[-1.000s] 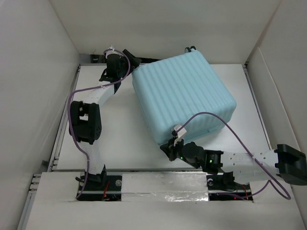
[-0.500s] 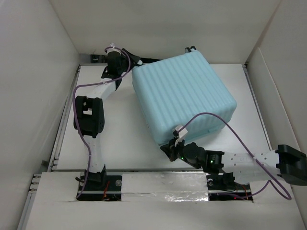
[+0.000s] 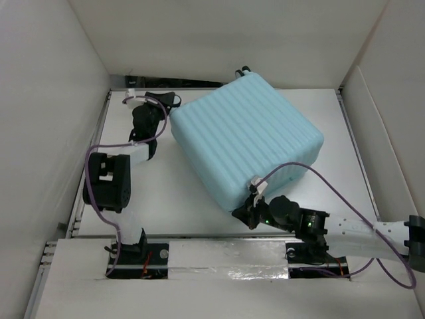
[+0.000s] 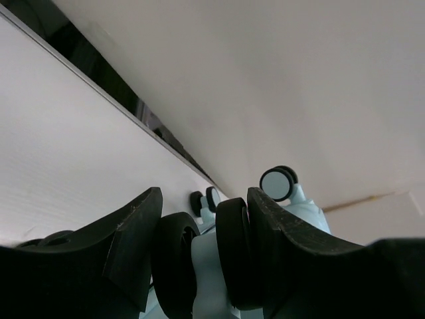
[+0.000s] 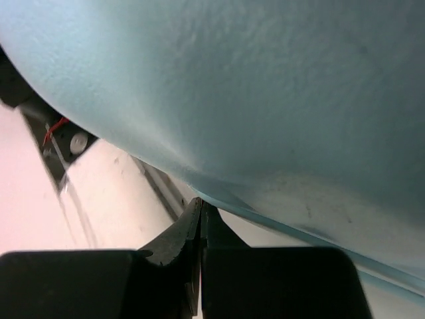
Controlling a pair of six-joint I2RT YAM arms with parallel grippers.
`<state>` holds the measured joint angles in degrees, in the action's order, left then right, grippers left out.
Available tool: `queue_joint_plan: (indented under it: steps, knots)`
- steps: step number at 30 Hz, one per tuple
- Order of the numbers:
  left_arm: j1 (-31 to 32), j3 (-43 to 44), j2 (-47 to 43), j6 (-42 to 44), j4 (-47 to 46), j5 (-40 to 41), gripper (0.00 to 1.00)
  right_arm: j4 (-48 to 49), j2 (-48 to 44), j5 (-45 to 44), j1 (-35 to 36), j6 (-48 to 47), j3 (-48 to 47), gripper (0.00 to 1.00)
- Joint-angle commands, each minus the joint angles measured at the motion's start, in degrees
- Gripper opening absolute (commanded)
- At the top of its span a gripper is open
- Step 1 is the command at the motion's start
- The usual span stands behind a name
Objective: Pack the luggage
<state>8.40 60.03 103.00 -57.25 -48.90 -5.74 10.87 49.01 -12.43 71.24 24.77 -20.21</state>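
Observation:
The luggage (image 3: 246,143) is a large pale aqua ribbed suitcase. It lies closed and flat on the white table (image 3: 166,193), turned diagonally. My left gripper (image 3: 166,106) is at its far left corner. In the left wrist view the left gripper (image 4: 206,199) is shut on a black twin spinner wheel (image 4: 232,252) of the luggage (image 4: 302,206), one finger on each side. My right gripper (image 3: 240,211) is shut and holds nothing. Its tips (image 5: 200,203) touch the lower edge of the near corner of the luggage (image 5: 265,86).
White walls (image 3: 53,133) box the table in on the left, back and right. A dark rail (image 3: 186,81) runs along the back edge. Another spinner wheel (image 4: 277,183) stands past the held one, and wheels (image 3: 243,69) show at the far corner.
My left gripper has closed on the wheel and moved left and nearer. The luggage has swung counter-clockwise with it. My right gripper has shifted slightly right, still at the near corner.

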Motion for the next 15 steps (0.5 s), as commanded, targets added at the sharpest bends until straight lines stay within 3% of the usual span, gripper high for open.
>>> queue_joint_plan:
  steps: [1, 6, 10, 12, 15]
  knots:
    - [2.4, -14.7, -6.9, 3.7, -9.7, -5.4, 0.0, 6.4, -3.8, -0.1, -7.4, 0.4, -3.0, 0.0]
    - [4.6, -30.2, -14.1, 4.8, -14.3, -4.2, 0.0, -1.7, -11.8, 2.1, -17.6, -3.8, -5.8, 0.0]
    - [5.7, -39.3, -21.0, 3.1, -17.2, -5.7, 0.0, -2.5, -12.1, 8.4, -22.9, -5.1, -5.6, 0.0]
    - [6.4, -42.4, -26.5, 2.6, -16.7, -6.1, 0.0, -1.0, -10.2, 13.6, -22.9, -4.2, -3.4, 0.0]
    - [9.9, -43.2, -34.8, 3.0, -11.8, -4.1, 0.0, 2.5, -6.2, 14.5, -20.9, -0.6, 1.4, 0.0]
